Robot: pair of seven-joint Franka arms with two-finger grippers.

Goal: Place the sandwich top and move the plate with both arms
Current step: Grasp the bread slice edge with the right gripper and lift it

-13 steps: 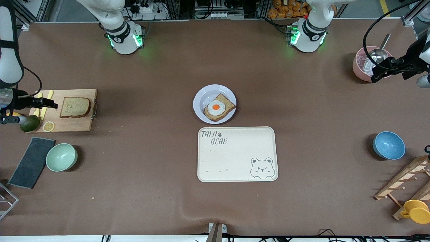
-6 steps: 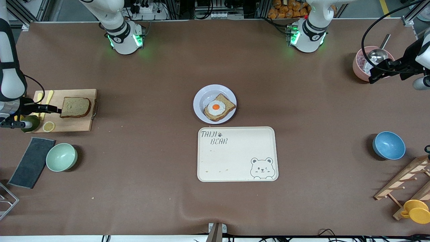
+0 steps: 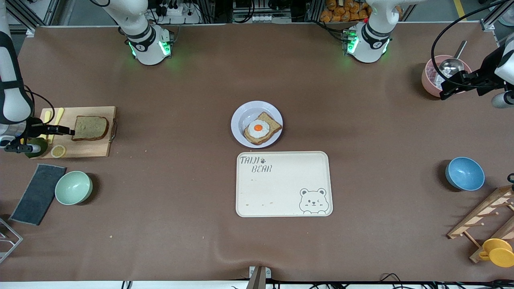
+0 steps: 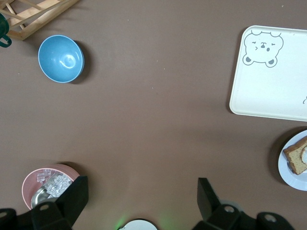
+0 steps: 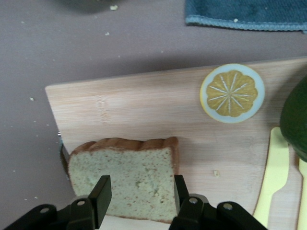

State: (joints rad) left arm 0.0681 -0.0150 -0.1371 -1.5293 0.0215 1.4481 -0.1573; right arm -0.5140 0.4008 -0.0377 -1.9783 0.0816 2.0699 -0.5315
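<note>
The sandwich top, a plain brown bread slice, lies on a wooden board at the right arm's end of the table. My right gripper is open at the slice's edge. In the right wrist view its fingers stand apart over the slice, and the gripper holds nothing. The lavender plate sits mid-table with an egg-topped slice on it. My left gripper is open and empty over the table beside a pink bowl; the left wrist view shows it the same way.
The cream bear tray lies just nearer the camera than the plate. The board holds a lemon slice and yellow knife, with a green fruit beside it. Green bowl, dark cloth, blue bowl and wooden rack stand around.
My right gripper has moved along the board to the bread slice's edge. My left gripper has stayed over the pink bowl's rim.
</note>
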